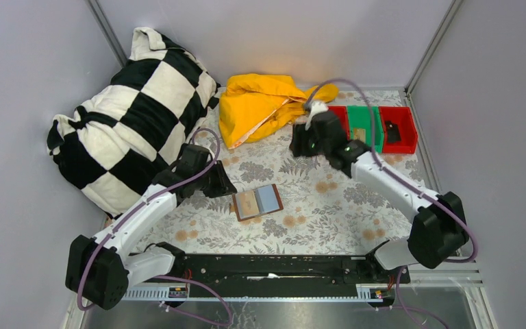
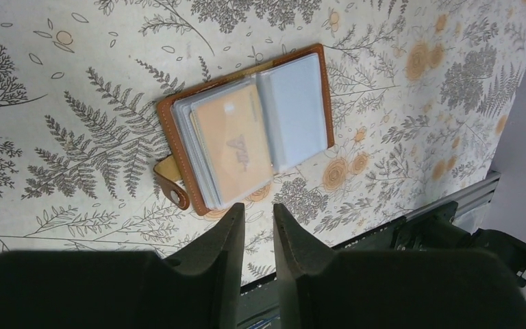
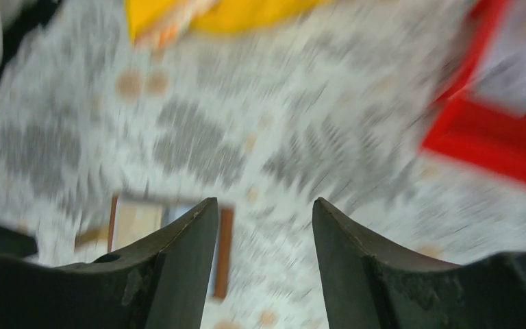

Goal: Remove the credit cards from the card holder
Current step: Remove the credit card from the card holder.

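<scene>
Card holder (image 1: 257,202) lies open on the floral cloth (image 1: 329,205), centre of the top view. A tan card (image 2: 233,147) shows in one clear sleeve. Left gripper (image 2: 258,211) sits just left of it, fingers a narrow slit apart, holding nothing. Right gripper (image 3: 264,205) is upper centre, by the yellow fabric (image 1: 260,103), spread wide, empty.

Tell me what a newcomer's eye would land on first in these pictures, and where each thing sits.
The big black-and-white checked pillow fills the far left corner, with a bright yellow cloth crumpled beside it at the back. In the middle of the floral tablecloth the brown card holder lies open, a tan card showing in one half. Red and green bins line up at the far right.
</scene>
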